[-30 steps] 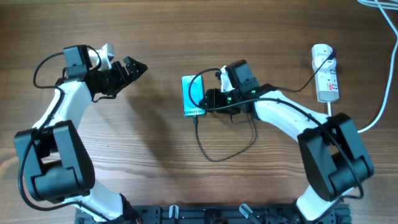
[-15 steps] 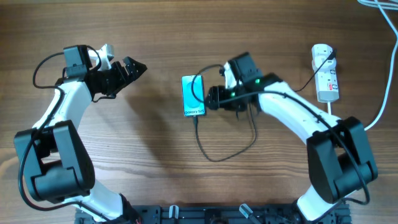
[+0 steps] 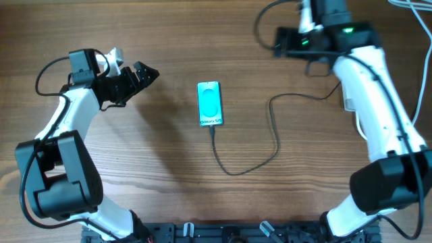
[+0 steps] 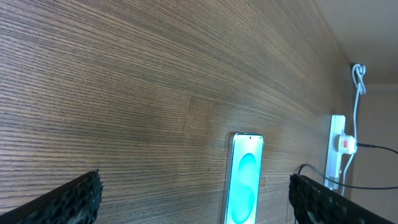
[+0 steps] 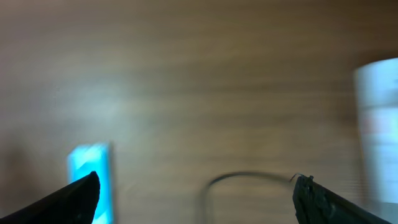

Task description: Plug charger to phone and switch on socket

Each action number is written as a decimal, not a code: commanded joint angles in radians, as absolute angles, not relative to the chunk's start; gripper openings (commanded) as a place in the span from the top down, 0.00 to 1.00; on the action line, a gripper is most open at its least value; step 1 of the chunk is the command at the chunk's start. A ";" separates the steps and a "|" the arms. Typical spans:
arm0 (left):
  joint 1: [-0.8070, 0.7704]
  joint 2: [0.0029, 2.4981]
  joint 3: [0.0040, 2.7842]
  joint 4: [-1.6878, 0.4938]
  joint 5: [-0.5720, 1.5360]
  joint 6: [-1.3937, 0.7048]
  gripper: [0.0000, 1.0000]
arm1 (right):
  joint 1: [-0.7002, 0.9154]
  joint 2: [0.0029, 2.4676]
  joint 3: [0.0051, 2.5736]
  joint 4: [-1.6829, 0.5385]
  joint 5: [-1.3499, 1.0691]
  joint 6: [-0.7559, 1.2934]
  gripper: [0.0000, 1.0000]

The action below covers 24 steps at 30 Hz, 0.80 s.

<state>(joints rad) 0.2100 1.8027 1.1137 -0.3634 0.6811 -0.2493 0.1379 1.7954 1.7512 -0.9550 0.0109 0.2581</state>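
Note:
The phone [image 3: 210,103] lies flat mid-table, its teal screen lit and its white strip at the near end. The charger cable [image 3: 233,172] meets the phone's near end, loops across the table and runs right toward the socket [image 4: 337,149]. In the overhead view the socket is mostly hidden under my right arm. My right gripper [image 3: 278,42] is open and empty, high over the far side, well away from the phone. Its blurred wrist view shows the phone [image 5: 90,171], the cable [image 5: 242,177] and the socket [image 5: 376,124]. My left gripper [image 3: 145,73] is open and empty, left of the phone [image 4: 245,180].
A thick white cord [image 3: 422,101] runs along the table's right edge and off the far right corner. The robots' own black cables hang by each arm. The table is bare wood [image 3: 155,169] between the left arm and the phone.
My right arm has pulled away from the phone's right side and swung up to the far right. The cable stays at the phone's near end. The left arm has not moved.

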 commanded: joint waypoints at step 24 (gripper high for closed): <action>0.212 1.799 1.112 -0.363 0.681 -0.247 0.00 | -0.508 1.895 1.512 -0.687 0.158 0.419 0.00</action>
